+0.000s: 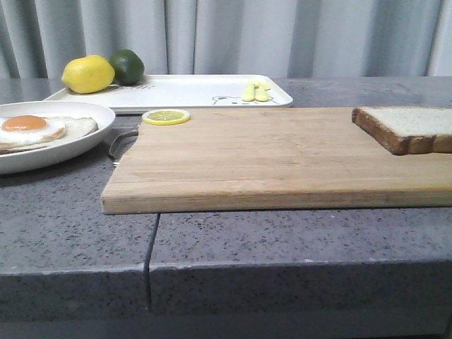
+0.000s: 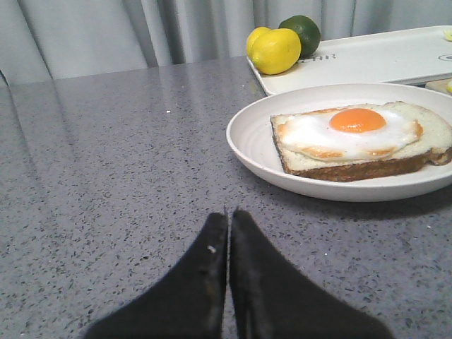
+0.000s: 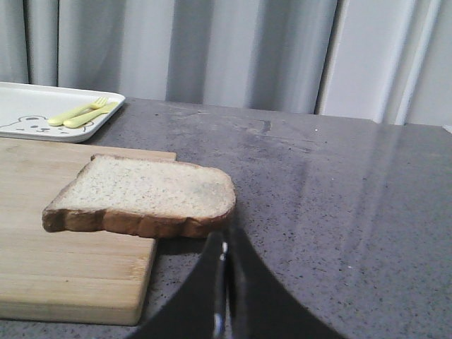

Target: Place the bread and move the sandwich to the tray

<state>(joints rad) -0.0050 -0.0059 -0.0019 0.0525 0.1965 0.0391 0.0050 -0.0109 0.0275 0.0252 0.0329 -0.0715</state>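
One slice of bread [image 1: 412, 127] with a brown crust lies on the right end of the wooden cutting board [image 1: 268, 159], its corner overhanging the board's edge [image 3: 145, 198]. The sandwich [image 1: 39, 131], toast with a fried egg, sits on a round white plate [image 1: 67, 147] at the far left [image 2: 357, 134]. Behind the board lies the white tray [image 1: 183, 90] with a bear drawing. My left gripper [image 2: 228, 215] is shut and empty over bare counter, short of the plate. My right gripper [image 3: 226, 236] is shut and empty, its tips just short of the bread's crust. Neither arm shows in the front view.
A lemon [image 1: 87, 74] and a lime [image 1: 127, 66] rest on the tray's left end, yellow fork and spoon [image 1: 256, 92] on its right. A lemon slice [image 1: 166, 116] lies on the board's back left corner. A metal handle [image 1: 121, 140] sticks out beside the plate. Curtains hang behind.
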